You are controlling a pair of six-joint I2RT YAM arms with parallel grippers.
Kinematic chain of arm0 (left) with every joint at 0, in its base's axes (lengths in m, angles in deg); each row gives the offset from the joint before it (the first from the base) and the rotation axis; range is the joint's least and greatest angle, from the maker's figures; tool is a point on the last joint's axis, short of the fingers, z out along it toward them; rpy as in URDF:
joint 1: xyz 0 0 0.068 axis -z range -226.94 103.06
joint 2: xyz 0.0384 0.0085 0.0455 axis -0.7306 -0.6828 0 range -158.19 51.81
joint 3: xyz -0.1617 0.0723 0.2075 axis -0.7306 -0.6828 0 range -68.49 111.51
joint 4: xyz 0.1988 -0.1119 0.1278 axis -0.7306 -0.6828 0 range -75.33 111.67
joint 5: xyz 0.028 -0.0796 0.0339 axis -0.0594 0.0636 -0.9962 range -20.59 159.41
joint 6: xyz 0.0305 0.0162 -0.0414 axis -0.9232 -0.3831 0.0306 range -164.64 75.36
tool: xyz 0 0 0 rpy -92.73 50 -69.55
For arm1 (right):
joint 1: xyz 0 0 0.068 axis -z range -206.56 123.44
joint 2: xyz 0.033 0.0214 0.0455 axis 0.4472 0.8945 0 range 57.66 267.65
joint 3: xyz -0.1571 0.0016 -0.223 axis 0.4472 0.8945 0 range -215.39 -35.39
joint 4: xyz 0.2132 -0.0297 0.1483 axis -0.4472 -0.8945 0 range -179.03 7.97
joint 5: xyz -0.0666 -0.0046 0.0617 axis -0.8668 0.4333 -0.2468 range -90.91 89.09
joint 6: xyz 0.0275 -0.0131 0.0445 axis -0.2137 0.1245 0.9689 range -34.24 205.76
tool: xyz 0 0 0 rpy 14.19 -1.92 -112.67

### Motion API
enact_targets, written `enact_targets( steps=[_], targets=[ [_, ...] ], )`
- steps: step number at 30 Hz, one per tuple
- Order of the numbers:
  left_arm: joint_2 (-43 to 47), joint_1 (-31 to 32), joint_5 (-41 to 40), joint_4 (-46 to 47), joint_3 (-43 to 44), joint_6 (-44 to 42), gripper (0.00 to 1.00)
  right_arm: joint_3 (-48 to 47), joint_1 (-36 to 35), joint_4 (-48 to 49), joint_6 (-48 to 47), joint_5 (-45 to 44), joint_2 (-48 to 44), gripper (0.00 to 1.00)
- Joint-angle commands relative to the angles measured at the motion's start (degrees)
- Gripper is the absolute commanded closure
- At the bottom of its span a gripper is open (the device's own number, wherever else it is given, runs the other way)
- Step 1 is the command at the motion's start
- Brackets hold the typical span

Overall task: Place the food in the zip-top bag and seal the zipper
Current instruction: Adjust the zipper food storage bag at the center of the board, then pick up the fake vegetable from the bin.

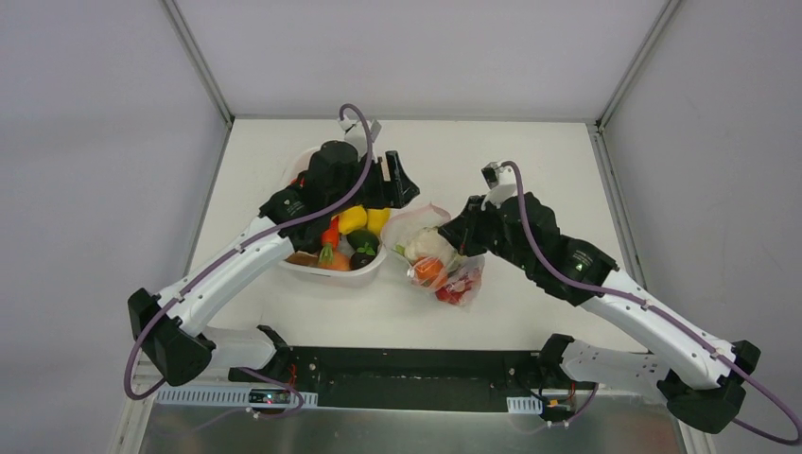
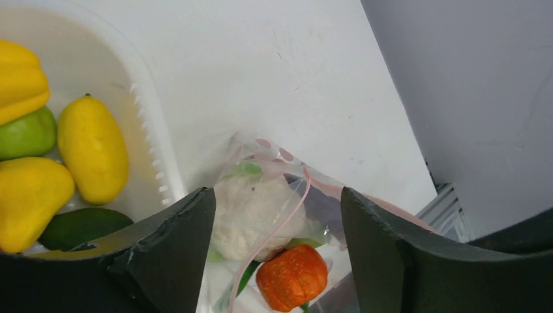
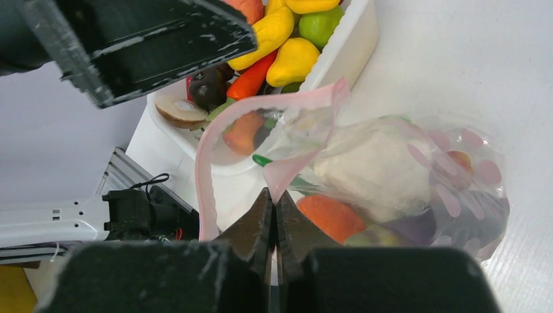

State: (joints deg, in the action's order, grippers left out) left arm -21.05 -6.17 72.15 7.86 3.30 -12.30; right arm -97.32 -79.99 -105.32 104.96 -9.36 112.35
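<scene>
1. Between the fingers of the right gripper [image 3: 274, 205] sits a fold of the bag [image 3: 450, 176]. The two fingers meet flat, with the clear film and its pink edge pinched at their tips.
2. From that pinch the zipper [image 3: 199, 195] runs as a thin pink strip up one side of the mouth and across its top. The mouth stands open, its two lips apart.
3. On the left gripper [image 2: 277, 202] the jaws stand wide apart with nothing between them. It hangs by the far right corner of the tub [image 2: 153, 130], and its own view shows the bag lower down, in the gap between the fingers.
4. Inside the bag a white cauliflower [image 3: 365, 166] fills the middle, and an orange pumpkin [image 2: 291, 277] lies just beside it. A dark purple piece [image 3: 417, 228] sits deeper in. From above, a red piece [image 1: 456, 288] shows at the bag's near end.
5. The bag lies on the white table [image 1: 530, 170] just to the right of the white tub. Whether the bag touches the tub's rim I cannot tell.
6. The tub holds more food: a yellow fruit [image 2: 93, 149] by the rim, a yellow pepper [image 2: 19, 78], a green fruit [image 2: 26, 134] between them, a carrot [image 3: 251, 78], a dark eggplant [image 3: 209, 88] and a sliced mushroom [image 3: 179, 112].
</scene>
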Motion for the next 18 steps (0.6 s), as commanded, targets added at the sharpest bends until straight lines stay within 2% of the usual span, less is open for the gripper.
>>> enact_targets(
  steps=[1, 7, 12, 15, 18],
  targets=[
    [5.8, -1.0, -1.3, -2.0, -1.3, -3.9, 0.26, 0.4, 0.0, 6.1, 2.6, -1.2, -0.1, 0.96],
    [10.4, -1.7, -2.4, -10.4, -2.1, -8.0, 0.14, 0.6, 0.1, 6.7, 2.6, -0.3, 0.8, 0.96],
    [16.3, -2.0, -13.6, -20.1, -6.2, -6.8, 0.06, 0.8, 0.0, 6.7, 2.2, 0.0, 1.1, 0.96],
    [20.4, -2.3, -22.2, -25.9, -9.7, -2.7, 0.01, 1.0, 0.0, 6.7, 1.6, -0.4, 1.1, 0.95],
    [24.8, -2.5, -30.6, -29.6, -13.2, 3.5, 0.01, 1.0, 0.1, 6.8, 1.0, -0.7, 1.2, 0.95]
  ],
)
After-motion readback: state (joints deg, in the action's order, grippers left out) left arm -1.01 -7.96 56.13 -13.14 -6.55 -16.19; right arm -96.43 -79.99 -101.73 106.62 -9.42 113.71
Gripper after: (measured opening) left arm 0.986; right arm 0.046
